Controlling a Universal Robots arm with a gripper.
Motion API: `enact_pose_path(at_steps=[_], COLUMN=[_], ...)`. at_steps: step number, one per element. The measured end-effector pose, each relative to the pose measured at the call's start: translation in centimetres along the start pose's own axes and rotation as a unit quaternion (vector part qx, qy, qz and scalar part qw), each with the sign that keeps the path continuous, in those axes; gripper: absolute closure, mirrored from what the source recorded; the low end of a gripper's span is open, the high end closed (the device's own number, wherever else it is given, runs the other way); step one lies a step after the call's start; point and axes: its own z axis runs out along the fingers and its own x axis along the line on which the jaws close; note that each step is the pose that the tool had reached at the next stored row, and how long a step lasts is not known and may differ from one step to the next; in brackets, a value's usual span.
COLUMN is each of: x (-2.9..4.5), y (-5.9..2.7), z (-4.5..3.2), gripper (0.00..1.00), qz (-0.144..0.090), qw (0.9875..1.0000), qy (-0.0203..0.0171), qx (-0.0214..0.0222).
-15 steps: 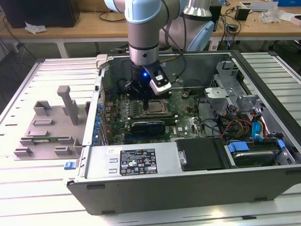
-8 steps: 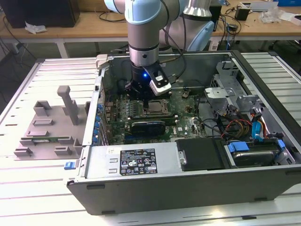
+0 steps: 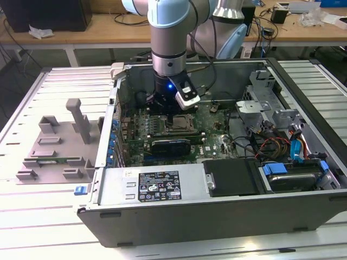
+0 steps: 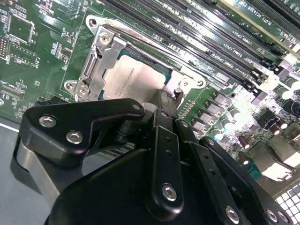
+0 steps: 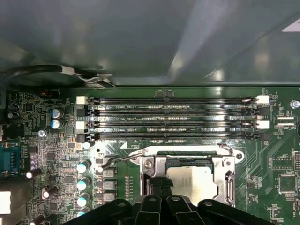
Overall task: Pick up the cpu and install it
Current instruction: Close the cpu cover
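The cpu (image 5: 194,183), a matte silver square with a thin green rim, lies flat inside the shiny steel socket frame (image 5: 229,180) on the green motherboard (image 5: 276,164). The black gripper (image 5: 160,183) hangs at its edge, fingers (image 5: 156,185) seemingly pressed together; the exterior view shows the open computer case (image 3: 217,211) walling it in closely.

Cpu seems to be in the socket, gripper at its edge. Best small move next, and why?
Probably a slow straight lift of the gripper off the cpu: it appears to lie flat within the socket frame, so sideways motion might drag it.
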Motion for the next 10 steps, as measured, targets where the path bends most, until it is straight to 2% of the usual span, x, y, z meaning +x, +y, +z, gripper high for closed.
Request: enact_pose_path(at_steps=[4,10], x=[-0.04,-0.06], y=[0.03,0.05], z=[-0.04,-1.47], gripper=[0.89,0.89], qz=[0.000,0.000], qw=[1.0000,1.0000], qy=[-0.0005,-0.0004], qx=[-0.0002,-0.0001])
